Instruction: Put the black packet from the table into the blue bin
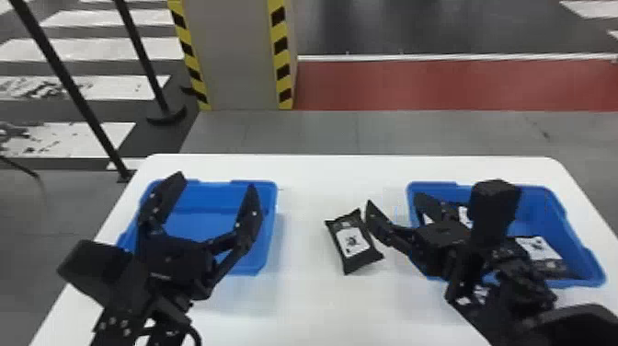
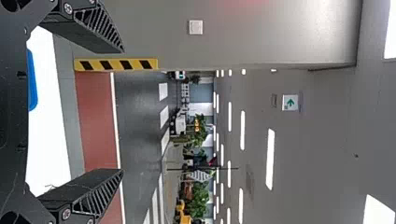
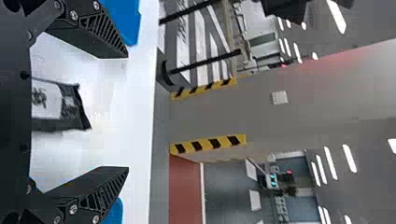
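Note:
The black packet with a white label lies on the white table between two blue bins. Just to its right, my right gripper stands open, one finger near the packet's edge and the other over the right blue bin. In the right wrist view the packet lies beyond the spread fingers of that gripper. Over the left blue bin, my left gripper is open with nothing between its fingers; the left wrist view has this gripper open too.
Inside the right bin lie other black packets with white labels. The white table extends in front of and between the bins. Behind it are a pillar with striped edges and black posts.

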